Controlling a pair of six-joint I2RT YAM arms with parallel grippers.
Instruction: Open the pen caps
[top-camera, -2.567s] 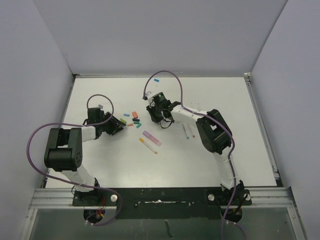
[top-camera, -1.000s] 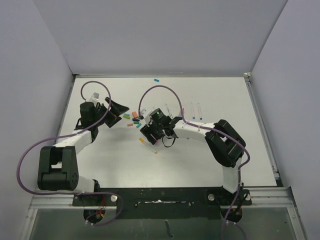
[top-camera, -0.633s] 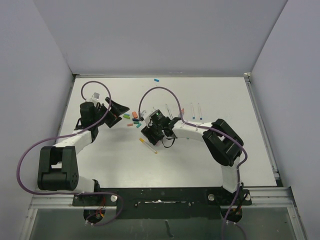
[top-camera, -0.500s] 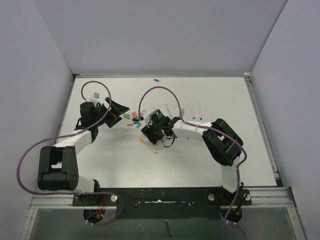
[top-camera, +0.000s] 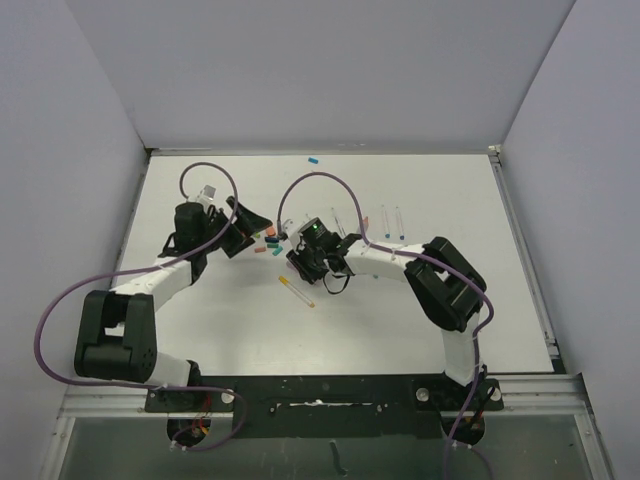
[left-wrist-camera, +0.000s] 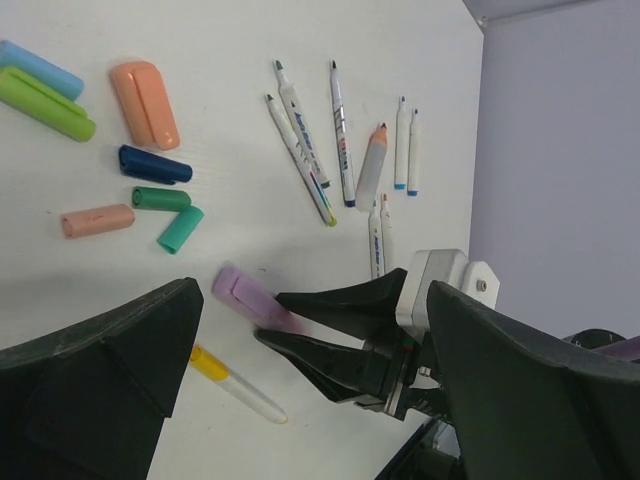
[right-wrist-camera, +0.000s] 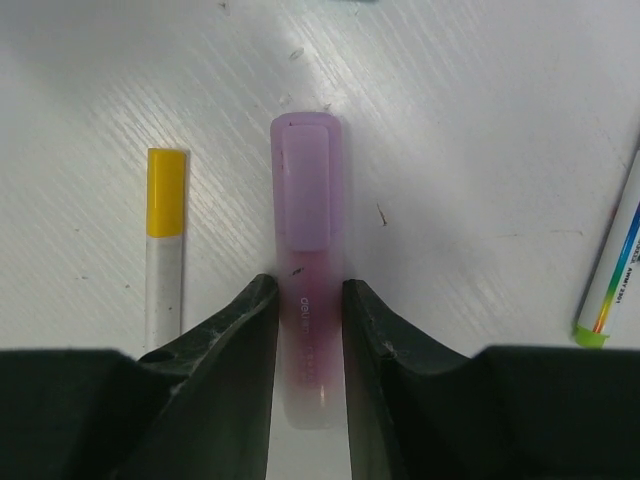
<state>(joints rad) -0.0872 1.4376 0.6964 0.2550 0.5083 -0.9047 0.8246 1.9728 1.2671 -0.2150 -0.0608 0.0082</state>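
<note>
Right wrist view showed your right gripper closed on the barrel of the lilac highlighter, which lay flat on the table beside the yellow-capped pen, leaving its lilac cap clear, probably for your wide-open left gripper to pull.

The lilac highlighter is smooth, frosted plastic; the table is matt, finely scratched; the fingers of the right gripper are matt black.

I see a white table: loose caps cluster upper left in my left wrist view, uncapped pens top centre, lilac highlighter beside a yellow-capped pen.
</note>
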